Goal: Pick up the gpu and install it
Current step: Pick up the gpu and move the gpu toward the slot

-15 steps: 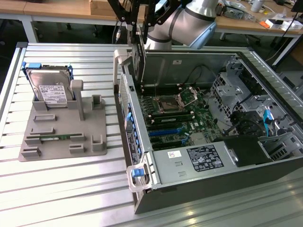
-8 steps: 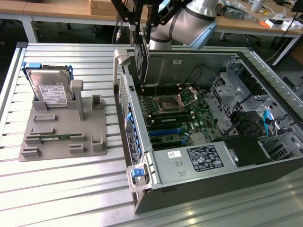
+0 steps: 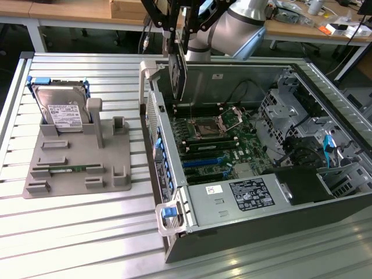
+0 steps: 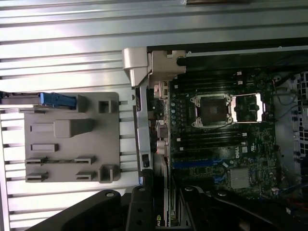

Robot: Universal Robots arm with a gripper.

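Gripper (image 3: 179,36): closed on the gpu (image 3: 181,72), gripping it by its upper edge; the jaws stand partly apart, with the thickness of the card between them.

Gpu: off the worktop (image 3: 75,232) and hanging upright and edge-on; it hangs above the open computer case (image 3: 232,224), just inside the case's far corner on the exterior view's left, and touches nothing but the gripper; not yet seated.

Governing relation: the blue slots (image 3: 203,161) lie on the motherboard (image 3: 203,145), below the card and toward the near edge of the worktop, past the processor socket (image 3: 206,129); the slots run out from the case's left wall toward the exterior view's right. The card's flat face appears to lie parallel to that wall; on that reading its plane stands across the run of the slots rather than along it. In the wrist view the card shows as a thin dark edge between the black fingers (image 4: 139,204), which agrees with this; which of the card's ends carries the bracket cannot be told.

Other items: a grey holder (image 3: 70,168) lies near the worktop's edge at the exterior view's left, well apart from the card; a hard drive (image 3: 63,113) stands in its far end; a memory stick (image 3: 67,170) lies in a slot nearer the front.
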